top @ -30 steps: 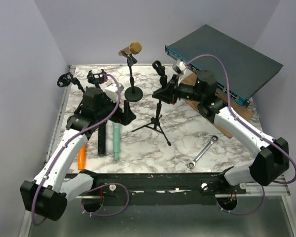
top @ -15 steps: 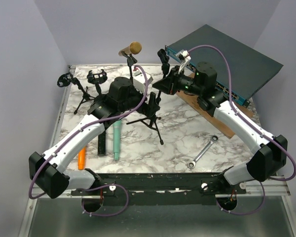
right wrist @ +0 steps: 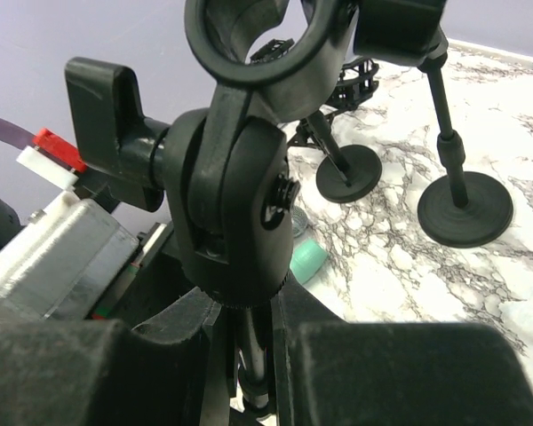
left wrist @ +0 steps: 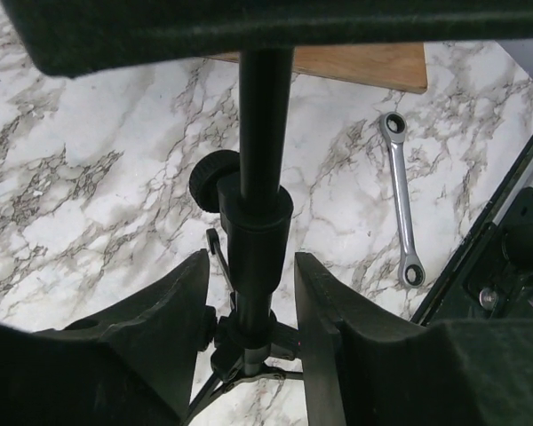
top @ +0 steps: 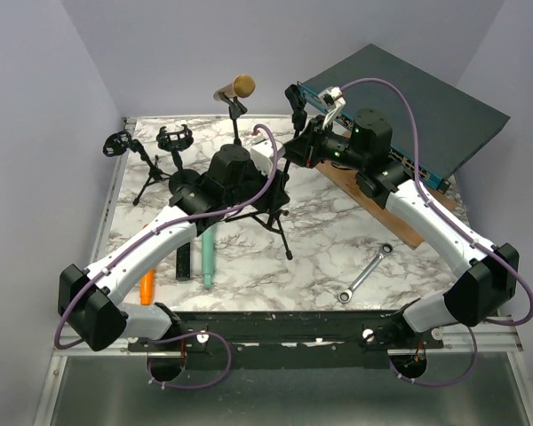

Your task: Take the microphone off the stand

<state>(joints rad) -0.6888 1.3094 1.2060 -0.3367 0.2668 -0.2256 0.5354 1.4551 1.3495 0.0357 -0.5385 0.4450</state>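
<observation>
- The right gripper point(right wrist: 249, 311) pinched the tripod stand point(left wrist: 265, 133) just beneath its ring clip point(right wrist: 253, 40).
- The left gripper point(left wrist: 250, 266) flanked the same pole closely; whether it was actually gripping could not be told.
- The gold microphone point(top: 237, 87) sat clipped in a round-base stand point(top: 237, 124) near the back edge of the table point(top: 329, 240), apart from both grippers.
- Bare marble lay around the wrench point(top: 366, 273).

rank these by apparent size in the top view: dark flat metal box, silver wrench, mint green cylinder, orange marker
1. dark flat metal box
2. mint green cylinder and silver wrench, about alike
3. orange marker, partly hidden
</observation>
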